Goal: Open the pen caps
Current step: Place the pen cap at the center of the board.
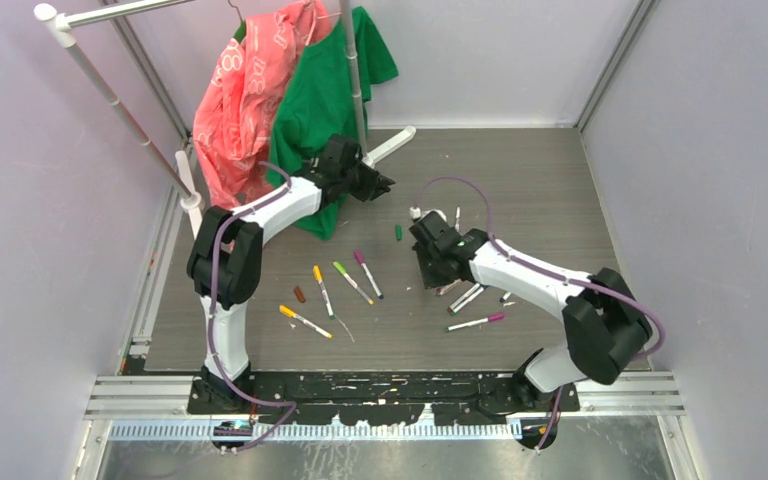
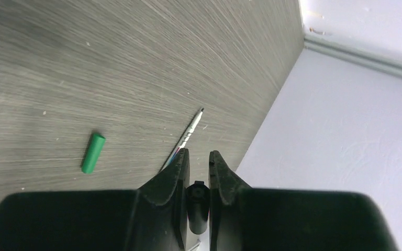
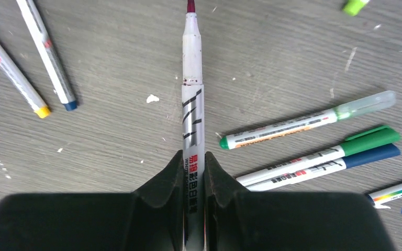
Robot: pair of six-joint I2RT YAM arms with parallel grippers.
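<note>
My left gripper (image 2: 199, 152) hangs above the table at the back (image 1: 384, 185), shut on a black pen cap (image 2: 197, 201) held deep between its jaws. On the table below it lie a loose green cap (image 2: 93, 152) and an uncapped pen (image 2: 189, 132) with a dark tip. My right gripper (image 3: 192, 154), right of centre (image 1: 430, 262), is shut on a white-barrelled pen (image 3: 192, 104) whose bare dark red tip (image 3: 191, 5) points away from the camera. Capped pens in orange (image 1: 305, 322), yellow (image 1: 322, 290), green (image 1: 352, 282) and magenta (image 1: 367, 273) lie left of centre.
A brown cap (image 1: 300, 294) lies near the orange pen. Beside the right gripper lie a green-capped pen (image 3: 319, 154), a blue-capped pen (image 3: 324, 167) and a clear-capped pen (image 3: 303, 121). A clothes rack with a red garment (image 1: 250, 100) and a green shirt (image 1: 325, 110) stands at the back left.
</note>
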